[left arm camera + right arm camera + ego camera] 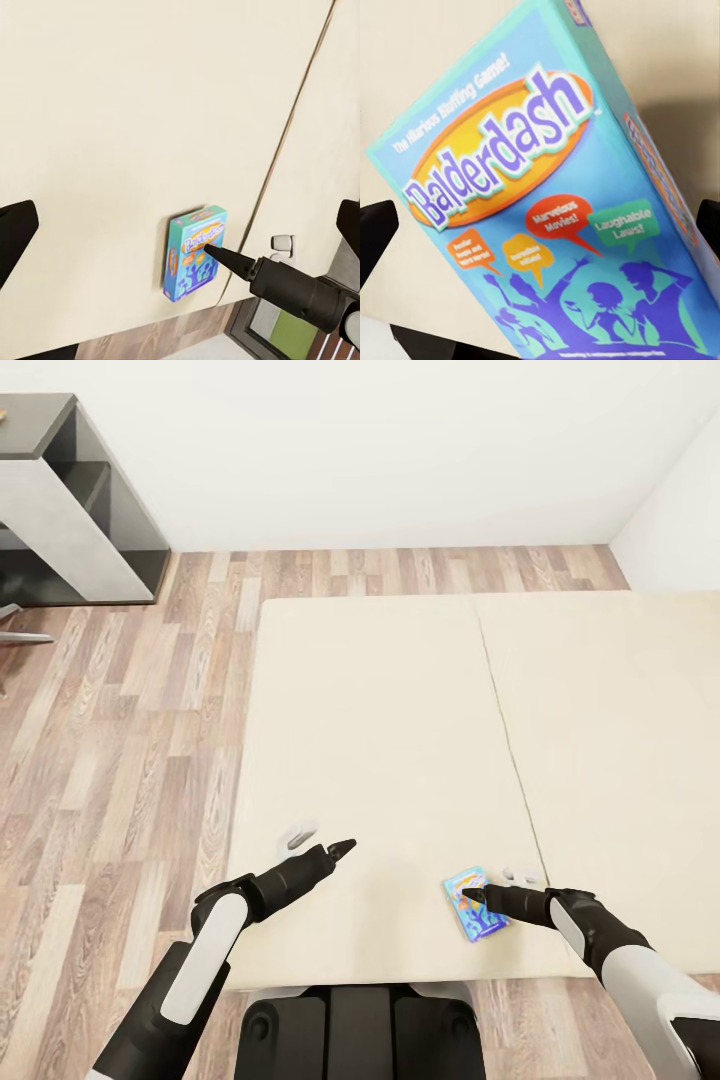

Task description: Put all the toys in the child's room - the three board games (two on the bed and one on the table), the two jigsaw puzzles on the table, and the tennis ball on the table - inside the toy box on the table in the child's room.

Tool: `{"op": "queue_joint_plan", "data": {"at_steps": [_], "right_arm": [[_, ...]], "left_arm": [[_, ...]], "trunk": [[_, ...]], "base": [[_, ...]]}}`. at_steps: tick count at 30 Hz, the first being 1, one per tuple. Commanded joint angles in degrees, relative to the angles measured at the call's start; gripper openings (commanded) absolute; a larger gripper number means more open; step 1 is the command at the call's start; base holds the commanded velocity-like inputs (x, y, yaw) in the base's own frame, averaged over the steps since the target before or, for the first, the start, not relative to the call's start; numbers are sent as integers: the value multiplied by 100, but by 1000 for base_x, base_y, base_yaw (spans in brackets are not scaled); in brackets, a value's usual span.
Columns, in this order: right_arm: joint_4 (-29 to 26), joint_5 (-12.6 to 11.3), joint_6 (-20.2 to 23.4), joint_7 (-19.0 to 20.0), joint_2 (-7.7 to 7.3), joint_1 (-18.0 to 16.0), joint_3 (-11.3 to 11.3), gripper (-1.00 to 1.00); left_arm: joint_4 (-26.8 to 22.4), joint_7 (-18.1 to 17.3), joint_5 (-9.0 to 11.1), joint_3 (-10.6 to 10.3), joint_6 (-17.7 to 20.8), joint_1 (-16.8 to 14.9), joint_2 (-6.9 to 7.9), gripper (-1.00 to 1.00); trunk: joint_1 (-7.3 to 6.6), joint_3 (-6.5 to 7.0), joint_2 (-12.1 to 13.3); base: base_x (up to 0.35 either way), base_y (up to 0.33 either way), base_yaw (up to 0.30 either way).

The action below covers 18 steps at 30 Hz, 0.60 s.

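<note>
Bedroom in a home: low beige bed (400,740), wood-plank floor (120,760), grey bench (60,500) by plain white wall (380,450).

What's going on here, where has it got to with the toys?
The robot stands at the edge of the bed, both arms out over the beige mattress. The right hand hangs just over a small blue board game, lettered Balderdash in the right wrist view, which lies flat near the mattress edge. Its fingers look spread to either side of the box, not closed on it. The left hand hovers open and empty over bare mattress. The desk is at the far left.
</note>
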Motion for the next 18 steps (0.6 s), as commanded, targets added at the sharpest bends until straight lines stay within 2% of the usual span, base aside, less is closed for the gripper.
{"op": "queue_joint_plan", "data": {"at_steps": [1,18], "right_arm": [[-5,-48,56,7,1,-1,-17,100],[-5,-48,56,12,-1,-1,-17,100]], "left_arm": [[-7,53,60,0,18,-2,-1,100],[-7,53,60,0,18,-2,-1,100]], "trunk": [[3,-6,-9],[3,-6,-9]], "base": [[0,21,0],[0,9,0]]}}
